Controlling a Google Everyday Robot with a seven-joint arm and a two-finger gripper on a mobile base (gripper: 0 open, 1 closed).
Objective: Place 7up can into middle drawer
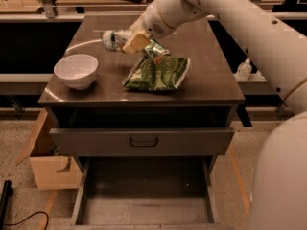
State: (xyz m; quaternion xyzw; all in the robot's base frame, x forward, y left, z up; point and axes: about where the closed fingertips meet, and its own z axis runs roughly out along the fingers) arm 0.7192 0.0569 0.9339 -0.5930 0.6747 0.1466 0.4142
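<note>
The 7up can (pixel 112 39), white-silver with green markings, lies sideways in my gripper (pixel 125 41), just above the back left of the cabinet top. My gripper is shut on the can, with a tan finger (pixel 135 42) across its right end. The arm reaches in from the upper right. The middle drawer (pixel 144 198) is pulled open at the bottom of the view, low in front of the cabinet, and its grey floor is bare.
A white bowl (pixel 76 71) sits at the front left of the cabinet top (pixel 211 87). A green chip bag (pixel 157 72) lies in the middle, just below the gripper. A closed drawer front with a black handle (pixel 143 142) is above the open drawer. A cardboard box (pixel 48 164) stands on the floor to the left.
</note>
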